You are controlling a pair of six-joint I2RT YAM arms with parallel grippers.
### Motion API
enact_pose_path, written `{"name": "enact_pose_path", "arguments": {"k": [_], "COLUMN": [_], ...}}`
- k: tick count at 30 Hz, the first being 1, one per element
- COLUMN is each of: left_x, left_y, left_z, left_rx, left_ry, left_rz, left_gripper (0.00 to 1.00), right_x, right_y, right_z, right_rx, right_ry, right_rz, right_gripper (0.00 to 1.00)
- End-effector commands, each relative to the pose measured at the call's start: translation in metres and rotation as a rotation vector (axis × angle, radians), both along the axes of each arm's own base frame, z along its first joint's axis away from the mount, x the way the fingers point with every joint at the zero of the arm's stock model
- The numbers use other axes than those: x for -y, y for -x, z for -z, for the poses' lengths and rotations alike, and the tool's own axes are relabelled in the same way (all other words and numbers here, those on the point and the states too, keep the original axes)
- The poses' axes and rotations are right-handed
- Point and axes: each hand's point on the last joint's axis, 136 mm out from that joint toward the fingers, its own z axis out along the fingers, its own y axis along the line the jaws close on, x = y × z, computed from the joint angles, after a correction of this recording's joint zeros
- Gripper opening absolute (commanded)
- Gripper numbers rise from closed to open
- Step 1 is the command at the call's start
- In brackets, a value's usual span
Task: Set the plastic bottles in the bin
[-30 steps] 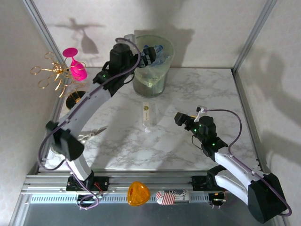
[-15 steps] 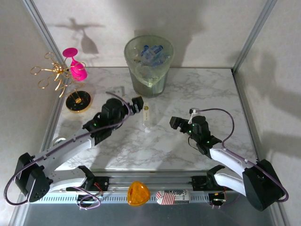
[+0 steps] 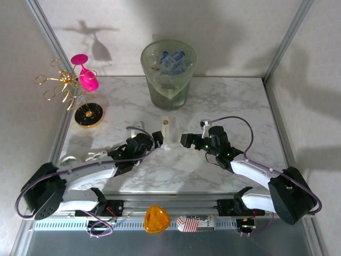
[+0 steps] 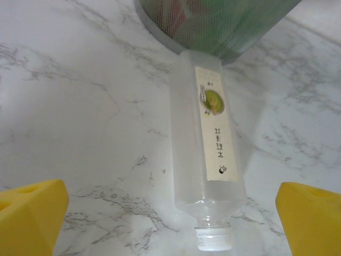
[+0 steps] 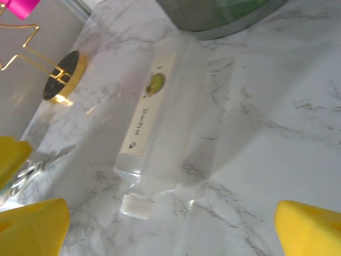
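Now left end effector (image 3: pixel 157 137) has neared the bottle (image 3: pixel 167 128).

I work in a lab test booth. White walls (image 3: pixel 240 32) and metal posts (image 3: pixel 286 40) box in my marble table (image 3: pixel 234 101). My arms (image 3: pixel 90 173) bolt to a rail (image 3: pixel 176 204) at six o'clock. A gold rack (image 3: pixel 63 84) is staged at ten and a bin (image 3: pixel 160 93) at twelve.

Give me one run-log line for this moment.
bottle: lying on table, cap toward near edge | bin: bottles inside | left gripper: open, left of cap end | right gripper: open, right of cap end
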Motion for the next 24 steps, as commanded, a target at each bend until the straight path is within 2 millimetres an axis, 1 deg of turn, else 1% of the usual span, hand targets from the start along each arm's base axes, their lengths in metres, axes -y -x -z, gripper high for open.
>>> {"name": "enact_pose_path", "arguments": {"k": [1, 6, 10, 14, 22, 24], "left_x": [0.02, 0.056, 0.076, 0.084, 0.084, 0.085], "left_y": [-0.018, -0.035, -0.048, -0.054, -0.055, -0.056], "left_z": [-0.013, 0.003, 0.019, 0.039, 0.068, 0.075], "left_rx": [0.04, -0.013, -0.062, -0.109, -0.153, -0.166], "left_ry": [0.0, -0.111, -0.195, -0.233, -0.264, -0.267], "left_rz": [-0.041, -0.021, -0.03, -0.043, -0.057, -0.053], "left_gripper": [1.0, 1.0, 0.99, 1.0, 1.0, 0.98], "right_x": [-0.009, 0.004, 0.016, 0.026, 0.04, 0.041], "right_y": [0.005, 0.01, 0.013, 0.017, 0.02, 0.02], "right_z": [-0.021, -0.027, -0.029, -0.029, -0.028, -0.029], "right_rx": [0.062, 0.098, 0.116, 0.128, 0.15, 0.156], "right_ry": [-0.035, -0.018, 0.004, 0.024, 0.056, 0.06], "right_rz": [-0.058, -0.018, 0.021, 0.049, 0.094, 0.095], "right_gripper": [0.99, 0.99, 0.99, 0.99, 0.99, 0.99]}}
